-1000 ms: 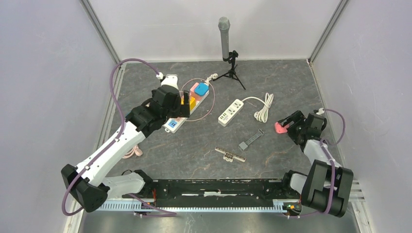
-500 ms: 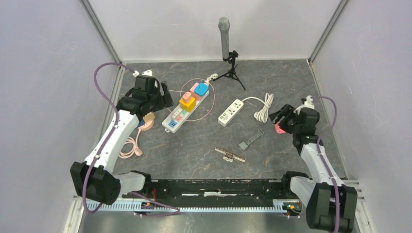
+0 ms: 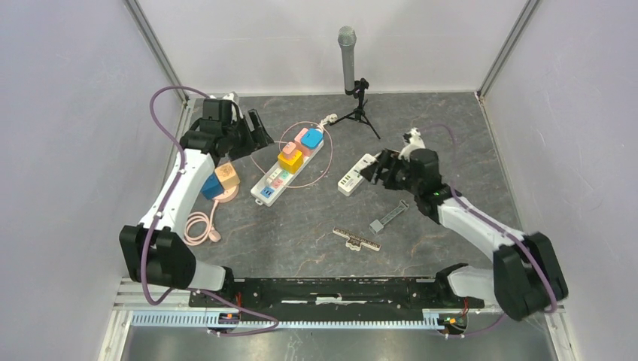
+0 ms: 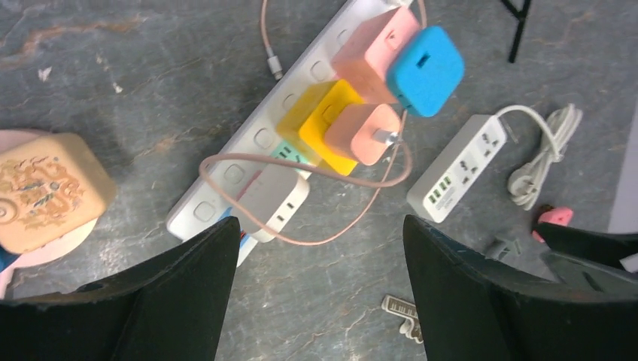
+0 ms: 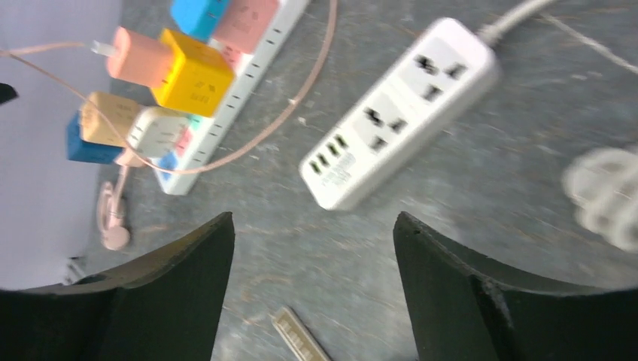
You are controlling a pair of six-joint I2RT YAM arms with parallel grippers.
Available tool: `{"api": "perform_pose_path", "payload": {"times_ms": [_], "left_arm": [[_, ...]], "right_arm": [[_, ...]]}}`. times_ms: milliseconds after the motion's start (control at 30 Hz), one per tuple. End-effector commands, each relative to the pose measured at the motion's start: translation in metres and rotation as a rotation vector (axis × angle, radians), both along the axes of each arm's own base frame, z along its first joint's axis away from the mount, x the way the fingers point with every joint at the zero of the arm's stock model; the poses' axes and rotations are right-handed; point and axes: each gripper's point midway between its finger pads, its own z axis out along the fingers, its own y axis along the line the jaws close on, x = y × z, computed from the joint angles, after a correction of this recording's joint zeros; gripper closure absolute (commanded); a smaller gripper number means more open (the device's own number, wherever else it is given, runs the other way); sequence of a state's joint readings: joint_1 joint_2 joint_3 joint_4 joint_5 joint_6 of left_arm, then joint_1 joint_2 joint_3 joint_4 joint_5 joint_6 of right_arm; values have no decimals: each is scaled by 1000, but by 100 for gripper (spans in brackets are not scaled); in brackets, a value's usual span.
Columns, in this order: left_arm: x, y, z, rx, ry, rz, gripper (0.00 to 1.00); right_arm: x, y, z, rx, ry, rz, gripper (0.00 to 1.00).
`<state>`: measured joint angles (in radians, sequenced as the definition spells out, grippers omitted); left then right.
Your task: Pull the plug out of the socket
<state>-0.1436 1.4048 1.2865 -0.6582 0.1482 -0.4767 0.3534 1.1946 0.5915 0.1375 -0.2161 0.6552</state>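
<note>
A long white power strip (image 3: 265,190) lies left of centre with yellow (image 3: 290,159), blue (image 3: 313,138) and pink (image 3: 302,136) plugs in it. In the left wrist view the strip (image 4: 218,204) also carries a white adapter (image 4: 274,199) and a pink charger (image 4: 361,131) with a thin pink cable. My left gripper (image 3: 259,129) is open and empty, up and to the left of the strip (image 4: 320,223). My right gripper (image 3: 374,169) is open and empty over a short white strip (image 3: 353,177), which shows in the right wrist view (image 5: 399,113).
A tan cube (image 3: 226,177) and a blue cube (image 3: 210,188) lie on a pink disc left of the long strip. A microphone on a tripod (image 3: 347,60) stands at the back. A piano-shaped piece (image 3: 356,239) and a grey part (image 3: 387,216) lie near the middle.
My left gripper has drawn back from the long strip a little to the left, and the tan cube now rests on the pink disc. My right arm has swung from the right edge to the short strip.
</note>
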Motion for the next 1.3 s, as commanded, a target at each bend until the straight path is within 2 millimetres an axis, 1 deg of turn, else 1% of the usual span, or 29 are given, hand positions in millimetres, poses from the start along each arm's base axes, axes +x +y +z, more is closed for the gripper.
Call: {"api": "perform_pose_path", "payload": {"times_ms": [0,67,133,167,233,300,400,433,467,533,567,600,700,833,933,1100,1267], "left_arm": [[21,-11,59,-34,-178,-60,11],[31,-12,81,-25,-234,-81,8],[41,-13,102,-23,-289,-92,5],[45,-14,106,-20,-302,-97,3],[53,-16,108,-15,-316,-109,2],[62,-18,100,-12,-299,-129,1],[76,-26,79,-25,-236,-176,1],[82,-29,75,-29,-220,-188,1],[87,-32,68,-38,-196,-204,1],[99,-37,56,-52,-155,-227,3],[113,-44,42,-72,-114,-247,4],[119,-45,36,-81,-97,-249,4],[131,-51,25,-109,-72,-256,5],[139,-56,6,-135,-31,-269,5],[140,-58,-9,-152,6,-275,8],[134,-66,-32,-203,76,-297,11],[129,-68,-51,-243,143,-260,13]], "right_arm": [[40,55,40,164,-42,-4,16],[51,82,37,188,8,11,15],[62,102,32,228,49,-4,15],[70,109,32,252,47,-21,15],[82,120,31,318,48,-54,15],[94,134,34,381,35,-54,15],[115,155,35,425,28,-35,15],[120,162,32,440,35,-27,15],[124,167,34,466,32,-19,16],[131,175,30,505,41,-14,16],[138,180,21,530,53,-13,18],[140,183,18,535,60,-12,18],[144,188,9,547,87,-10,23],[146,190,8,580,82,1,41],[142,184,4,584,90,-10,54],[133,174,-1,583,91,-17,70],[128,170,-3,589,122,-1,92]]}}
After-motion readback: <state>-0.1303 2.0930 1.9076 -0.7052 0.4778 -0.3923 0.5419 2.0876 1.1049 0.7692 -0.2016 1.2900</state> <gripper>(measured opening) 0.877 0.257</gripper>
